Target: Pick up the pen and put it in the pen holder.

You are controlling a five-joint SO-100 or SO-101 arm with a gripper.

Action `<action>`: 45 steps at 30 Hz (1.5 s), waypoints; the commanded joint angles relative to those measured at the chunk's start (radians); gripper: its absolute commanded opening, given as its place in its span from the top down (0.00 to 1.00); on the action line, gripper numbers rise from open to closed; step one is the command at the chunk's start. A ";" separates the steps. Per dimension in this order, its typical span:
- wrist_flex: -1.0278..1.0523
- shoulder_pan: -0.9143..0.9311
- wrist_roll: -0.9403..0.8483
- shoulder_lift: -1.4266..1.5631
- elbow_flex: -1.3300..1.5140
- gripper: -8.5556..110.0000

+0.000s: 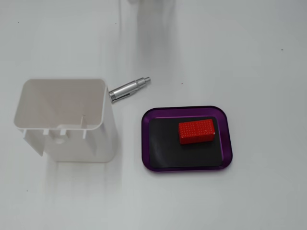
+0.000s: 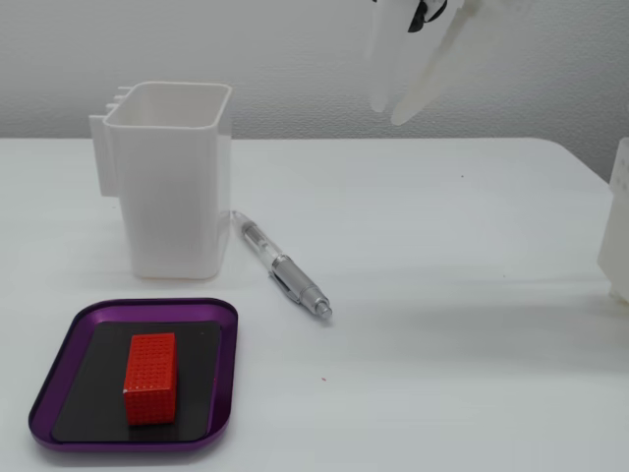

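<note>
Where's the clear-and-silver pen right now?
In both fixed views the clear-and-silver pen lies flat on the white table, beside the tall white plastic box, not in it.

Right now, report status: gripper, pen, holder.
Gripper blurred, high above table, empty; jaw state unclear. Pen flat on table beside pen holder. Holder upright, empty. Path clear.

We see the pen holder (image 2: 177,177) as smooth white plastic, faintly glossy. The pen (image 2: 285,267) has a clear plastic front half and a brushed silver metal rear. At the holder's seven o'clock in that fixed view, the purple tray (image 2: 59,393) looks shiny (its black inside matt), carrying a studded red block (image 2: 149,378). The table (image 2: 442,354) is smooth white.
</note>
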 commanded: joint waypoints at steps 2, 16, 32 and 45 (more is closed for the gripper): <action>0.063 0.048 -0.005 0.230 -0.060 0.93; -0.181 0.055 -0.006 1.055 0.726 0.93; -0.195 0.106 0.009 1.150 1.072 0.93; -0.437 0.348 -0.048 0.928 0.900 0.81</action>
